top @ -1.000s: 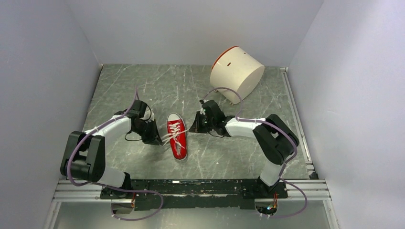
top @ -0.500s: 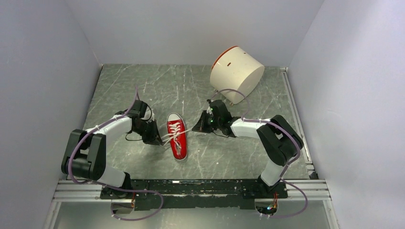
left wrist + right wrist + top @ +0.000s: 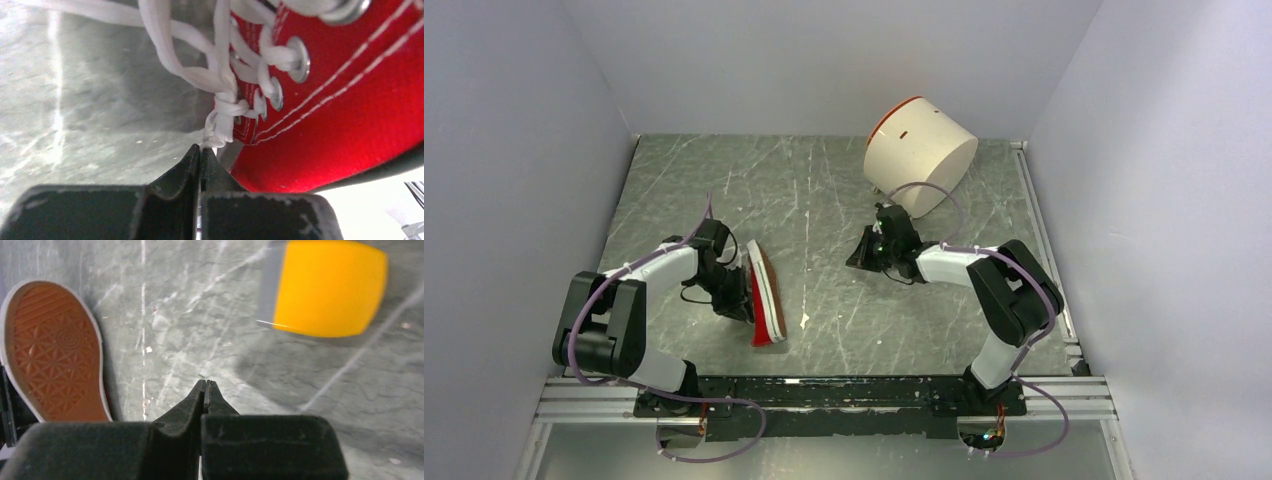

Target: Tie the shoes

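Note:
The shoe, a small red sneaker (image 3: 764, 297), lies tipped on its side with its white-edged sole turned to the right. My left gripper (image 3: 740, 298) is pressed against its laced side. Up close, my left gripper (image 3: 200, 148) is shut on a white lace (image 3: 220, 117) that runs from the fingertips up to the eyelets of the red canvas (image 3: 350, 115). My right gripper (image 3: 862, 258) hangs apart, to the right of the shoe. My right gripper (image 3: 205, 384) is shut with nothing between its fingers, and the brown patterned sole (image 3: 55, 355) shows at far left.
A white cylinder with an orange rim (image 3: 919, 152) lies on its side at the back right of the marble table (image 3: 724, 180). A blurred orange-yellow shape (image 3: 325, 287) fills the upper right of the right wrist view. Walls close in on three sides.
The shoe has rolled from upright onto its side and slid left against my left gripper. My right gripper has drawn back to the right, and no lace stretches to it any longer.

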